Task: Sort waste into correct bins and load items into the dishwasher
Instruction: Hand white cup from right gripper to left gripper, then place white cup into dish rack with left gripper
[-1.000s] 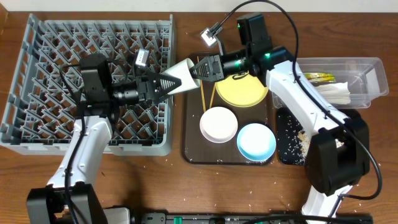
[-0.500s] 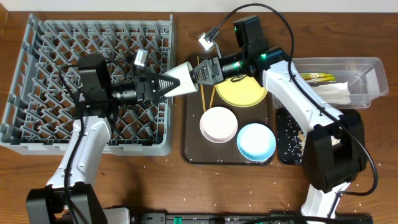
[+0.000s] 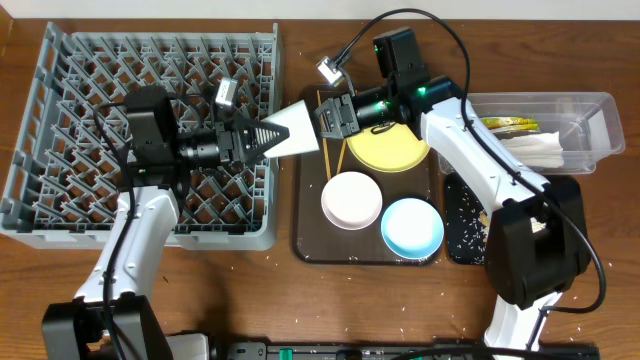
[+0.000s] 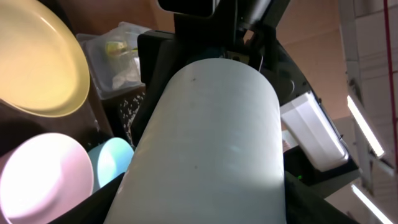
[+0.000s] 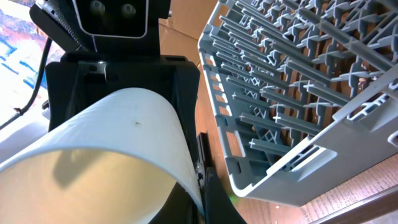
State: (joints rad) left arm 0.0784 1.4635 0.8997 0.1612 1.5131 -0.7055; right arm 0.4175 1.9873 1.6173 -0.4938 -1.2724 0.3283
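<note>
The white cup [image 3: 292, 127] lies on its side in the air, over the seam between the dish rack's right wall and the brown tray's top left corner. The left gripper [image 3: 268, 133] is closed snugly on its narrow base end, a dark finger on either flank (its wrist camera sees the cup large in the middle). At the wide mouth end sits the right gripper [image 3: 325, 117]; one dark finger lies against the rim, but whether it pinches the wall or merely touches cannot be told. Just beyond, on the dark brown tray [image 3: 308, 215], the chopsticks [image 3: 325, 160] lie beside the yellow plate [image 3: 388, 148], with the white bowl [image 3: 350, 200] and light blue bowl [image 3: 411, 227] nearer the front edge. Further right, the black tray [image 3: 455, 190] holds rice crumbs [image 3: 487, 222], and the clear tub [image 3: 595, 102] holds the wrapper [image 3: 508, 124] and napkin [image 3: 540, 148]. The grey dish rack [image 3: 60, 210] fills the left.
</note>
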